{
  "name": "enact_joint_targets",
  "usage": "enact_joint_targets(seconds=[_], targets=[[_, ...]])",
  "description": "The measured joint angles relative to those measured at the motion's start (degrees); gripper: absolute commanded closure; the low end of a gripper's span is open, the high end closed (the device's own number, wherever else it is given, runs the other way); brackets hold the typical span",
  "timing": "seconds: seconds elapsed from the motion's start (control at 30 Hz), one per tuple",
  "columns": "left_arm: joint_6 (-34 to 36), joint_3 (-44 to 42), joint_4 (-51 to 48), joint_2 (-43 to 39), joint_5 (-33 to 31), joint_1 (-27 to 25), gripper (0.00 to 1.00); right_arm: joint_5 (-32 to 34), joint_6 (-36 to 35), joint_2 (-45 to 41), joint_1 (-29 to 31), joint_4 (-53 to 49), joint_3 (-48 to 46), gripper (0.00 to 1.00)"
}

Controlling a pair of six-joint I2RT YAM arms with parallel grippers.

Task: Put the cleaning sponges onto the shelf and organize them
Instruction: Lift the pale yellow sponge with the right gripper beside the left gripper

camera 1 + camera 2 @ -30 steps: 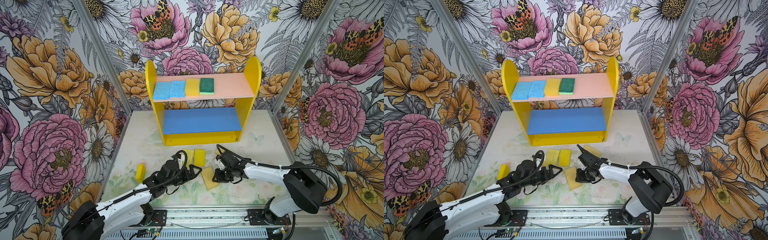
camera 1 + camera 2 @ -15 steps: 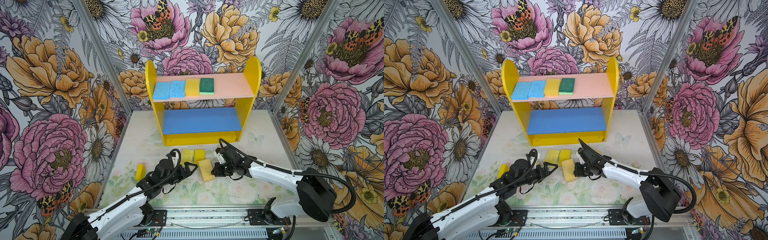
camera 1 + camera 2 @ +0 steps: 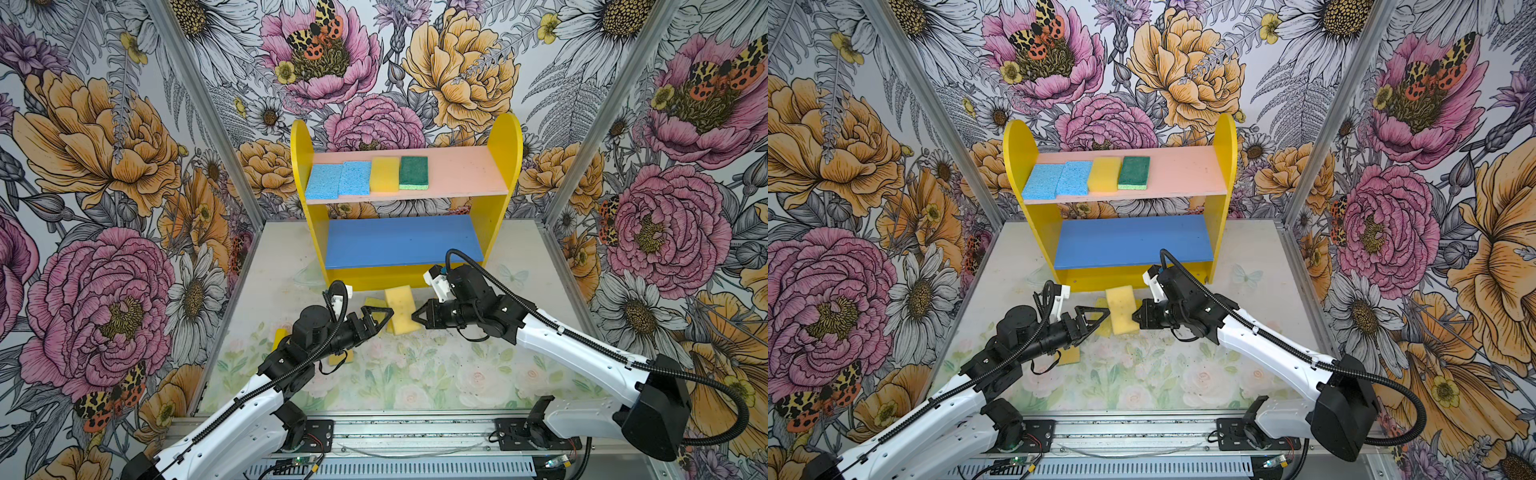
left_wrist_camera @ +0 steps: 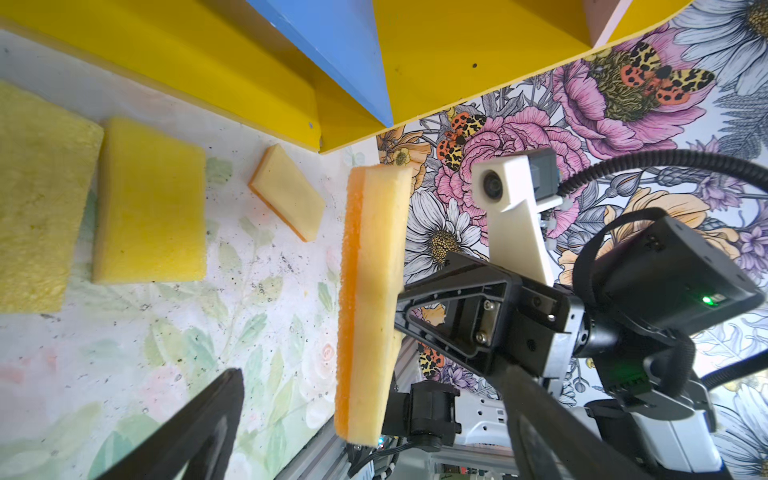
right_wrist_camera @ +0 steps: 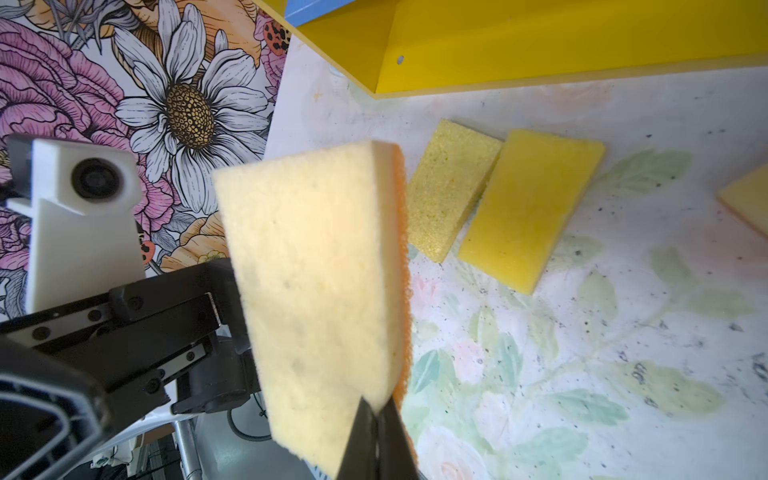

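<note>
One sponge (image 3: 400, 307), likely light and squashy, hangs over the counter (image 3: 415, 374) before the shelf (image 3: 505, 137), edge pinched in your right pincer (image 3: 417, 317); your left pincer (image 3: 384, 320) gapes beside it, seemingly untouching. Grip its flat faces.

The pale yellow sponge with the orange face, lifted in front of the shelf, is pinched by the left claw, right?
Not the left: the right gripper is shut on the pale yellow sponge with the orange face, lifted in front of the yellow wooden shelf. The right wrist view shows its tips pinching the sponge's edge; the left gripper stands open beside it.
</note>
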Motion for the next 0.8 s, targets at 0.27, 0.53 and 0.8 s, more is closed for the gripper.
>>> enact_joint_targets(seconds=[0.27, 0.53, 0.8], targets=[[1.5, 0.3, 0.9, 2.7, 0.9, 0.7, 0.46, -3.5, -0.2, 2.9, 2.3, -0.4, 4.0, 1.00], [2.4, 1.5, 1.9, 3.2, 1.9, 1.9, 0.92, -4.7, -0.3, 4.5, 3.1, -0.8, 5.7, 0.82], [2.4, 1.5, 0.7, 0.6, 3.4, 5.5, 0.93, -6.9, -1.4, 4.5, 2.4, -0.8, 7.7, 0.56]])
